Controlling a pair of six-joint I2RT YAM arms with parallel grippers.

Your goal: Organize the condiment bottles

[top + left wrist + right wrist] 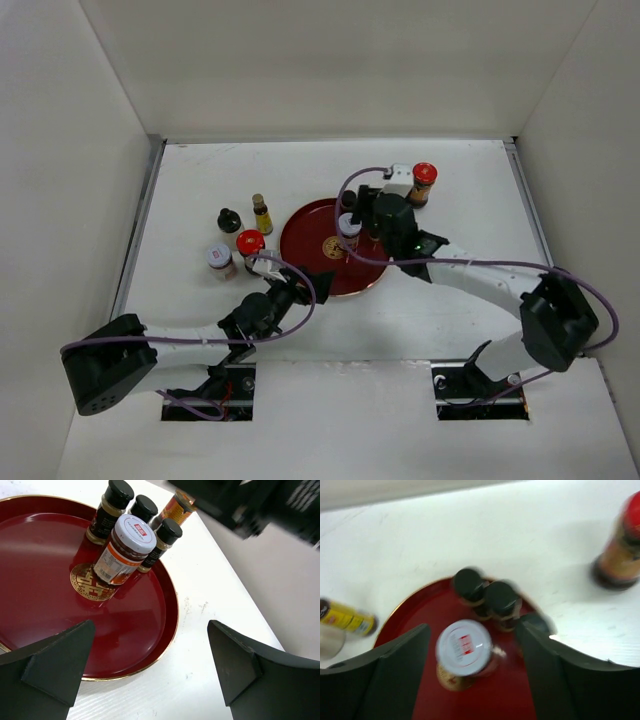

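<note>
right fingers (395,680) spread wide above white-lidded jar (464,646); left fingers (50,665) wide, empty.

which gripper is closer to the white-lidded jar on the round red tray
Right. The right gripper hovers open close above the white-lidded labelled jar, which shows between its fingers. The left gripper is open at the edge of the round red tray, farther off.

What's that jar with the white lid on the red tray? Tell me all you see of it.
The white-lidded jar is round, seemingly glass, with dark contents, an orange-and-white label and a red mark on its lid. It stands upright on the red tray at its gold emblem, close beside three black-capped bottles; whether they touch is unclear. The open right pincer hangs over it, not gripping.
</note>
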